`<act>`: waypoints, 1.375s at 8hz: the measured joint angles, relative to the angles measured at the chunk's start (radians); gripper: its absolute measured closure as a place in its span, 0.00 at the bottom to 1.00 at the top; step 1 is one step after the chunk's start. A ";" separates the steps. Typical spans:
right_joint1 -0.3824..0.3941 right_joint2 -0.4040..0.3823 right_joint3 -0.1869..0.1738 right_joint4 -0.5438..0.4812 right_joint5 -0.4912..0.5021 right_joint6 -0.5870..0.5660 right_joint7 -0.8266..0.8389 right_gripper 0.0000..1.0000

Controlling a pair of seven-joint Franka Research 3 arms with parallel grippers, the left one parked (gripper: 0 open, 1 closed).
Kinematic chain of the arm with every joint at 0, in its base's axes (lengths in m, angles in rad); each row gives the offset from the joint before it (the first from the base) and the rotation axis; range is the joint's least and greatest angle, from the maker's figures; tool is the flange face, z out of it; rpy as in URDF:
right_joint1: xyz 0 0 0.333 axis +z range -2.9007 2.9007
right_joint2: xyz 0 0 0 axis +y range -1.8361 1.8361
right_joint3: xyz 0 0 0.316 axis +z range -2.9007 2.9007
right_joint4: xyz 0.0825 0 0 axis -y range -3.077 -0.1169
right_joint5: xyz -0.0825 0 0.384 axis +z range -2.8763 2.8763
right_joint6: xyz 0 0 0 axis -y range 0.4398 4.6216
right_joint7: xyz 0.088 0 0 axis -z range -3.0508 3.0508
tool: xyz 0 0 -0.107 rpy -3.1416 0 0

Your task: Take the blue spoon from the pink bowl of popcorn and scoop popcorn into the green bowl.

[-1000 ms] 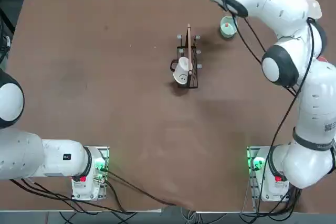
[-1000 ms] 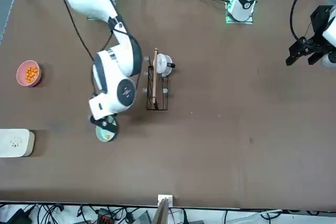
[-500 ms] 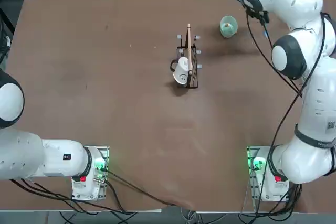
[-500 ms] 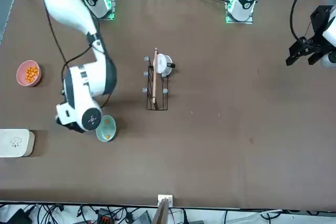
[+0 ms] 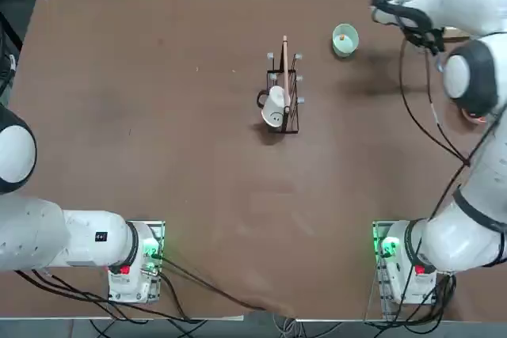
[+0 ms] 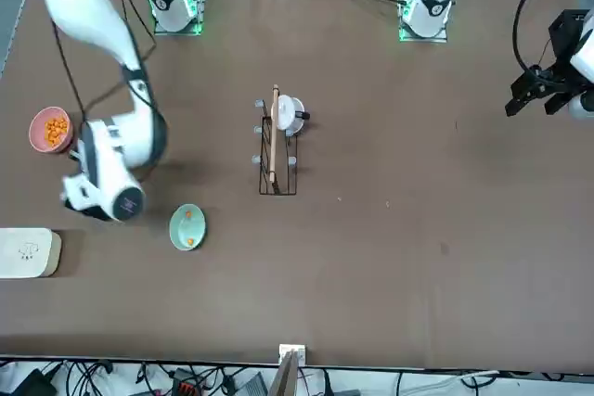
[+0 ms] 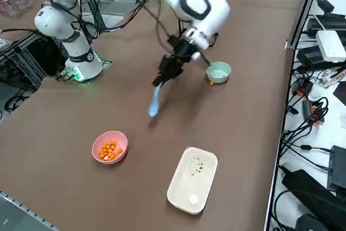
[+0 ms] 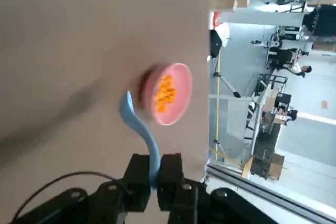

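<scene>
A big brown table [image 7: 97,117] sits in a room with cables along its edges. The right gripper [image 7: 167,71] hangs in the air between the two bowls, its jaws squeezed tight on the blue spoon [image 7: 155,100], which points down. The pink bowl [image 7: 110,147] holds popcorn [image 7: 109,149]. The green bowl [image 7: 218,72] has a few pieces.

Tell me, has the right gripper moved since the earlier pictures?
Yes. In the front view it left the green bowl and, holding the blue spoon, went toward the pink bowl.
</scene>
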 joint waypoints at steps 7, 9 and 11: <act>-0.233 0.024 0.005 -0.231 -0.239 0.157 0.103 0.88; -0.226 0.044 0.014 -0.223 -0.243 0.161 0.123 0.53; -0.225 0.014 0.022 -0.205 -0.239 0.161 0.121 0.15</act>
